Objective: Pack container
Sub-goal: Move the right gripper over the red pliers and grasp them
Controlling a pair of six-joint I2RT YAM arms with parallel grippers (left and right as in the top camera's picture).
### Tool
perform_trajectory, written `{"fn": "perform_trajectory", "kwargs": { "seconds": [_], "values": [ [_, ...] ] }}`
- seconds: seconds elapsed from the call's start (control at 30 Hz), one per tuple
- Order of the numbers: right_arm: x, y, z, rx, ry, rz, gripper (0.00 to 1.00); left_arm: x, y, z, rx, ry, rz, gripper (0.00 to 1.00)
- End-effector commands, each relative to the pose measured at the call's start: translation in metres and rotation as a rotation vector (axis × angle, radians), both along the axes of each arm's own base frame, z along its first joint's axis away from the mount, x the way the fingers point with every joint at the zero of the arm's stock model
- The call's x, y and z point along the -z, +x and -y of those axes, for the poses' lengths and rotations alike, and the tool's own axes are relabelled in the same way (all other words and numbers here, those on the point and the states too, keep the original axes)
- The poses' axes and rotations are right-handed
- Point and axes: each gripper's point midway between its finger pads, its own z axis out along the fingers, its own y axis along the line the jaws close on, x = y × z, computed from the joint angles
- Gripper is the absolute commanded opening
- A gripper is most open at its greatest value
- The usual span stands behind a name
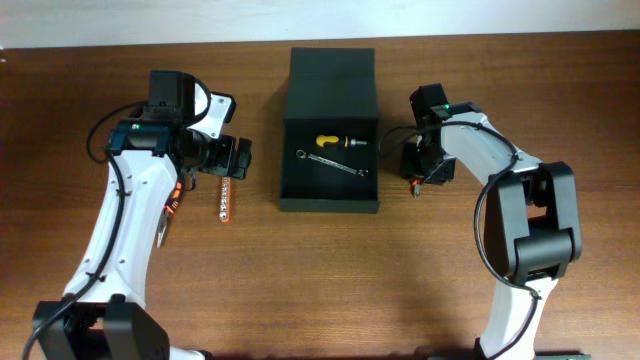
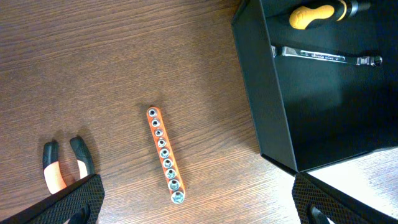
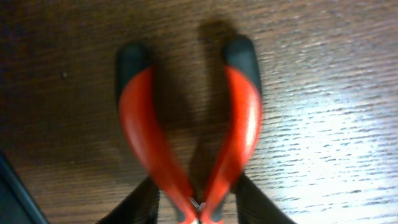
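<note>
container sits mid-table, open, flap lid tipped back on the far side; 2 tools inside: yellow-handled screwdriver toward the lid end, wrench just beside it, both lying flat on the floor, apart from each other

L gripper hovers off the container's L wall, fingers spread wide, holding nothing; L wrist cam shows both finger tips at the bottom corners w/ the orange socket rail's end between; orange socket rail lies on the table below it, near the container wall but not touching; orange-handled pliers further out to the L, partly cut off by a finger

R gripper is down at the table just R of the container; R wrist cam is blurred; red-handled pliers lie on the wood w/ handles splayed away from the cam, dark fingers flanking them right where the handles converge; whether they're clamped on or just alongside, can't tell
</note>
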Motion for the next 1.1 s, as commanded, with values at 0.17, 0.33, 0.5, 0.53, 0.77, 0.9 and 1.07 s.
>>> {"fn": "perform_trajectory", "kwargs": {
  "seconds": [0.17, 0.33, 0.5, 0.53, 0.77, 0.9, 1.07],
  "values": [
    [0.024, -0.013, 0.001, 0.008, -0.017, -0.071, 0.21, -0.004, 0.004, 0.002, 0.017, 0.002, 0.014, 0.99],
    [0.024, -0.019, 0.003, 0.008, -0.025, -0.097, 0.17, -0.004, 0.004, 0.002, 0.017, 0.002, 0.014, 0.99],
    [0.022, -0.019, 0.005, 0.008, -0.038, -0.096, 0.16, -0.004, 0.004, 0.002, 0.017, 0.002, 0.014, 0.99],
    [0.021, -0.019, 0.006, 0.008, -0.042, -0.093, 0.16, -0.004, 0.004, 0.001, 0.017, 0.003, 0.014, 0.99],
    [0.013, -0.015, 0.012, 0.008, -0.079, -0.068, 0.15, -0.004, 0.004, 0.001, 0.017, 0.003, 0.014, 0.99],
    [0.008, -0.013, 0.015, 0.006, -0.096, -0.050, 0.14, -0.004, 0.004, 0.002, 0.017, 0.002, 0.014, 0.99],
    [-0.011, -0.006, 0.022, 0.010, -0.135, 0.006, 0.13, -0.004, 0.004, 0.001, 0.017, 0.003, 0.014, 0.99]
  ]
}}
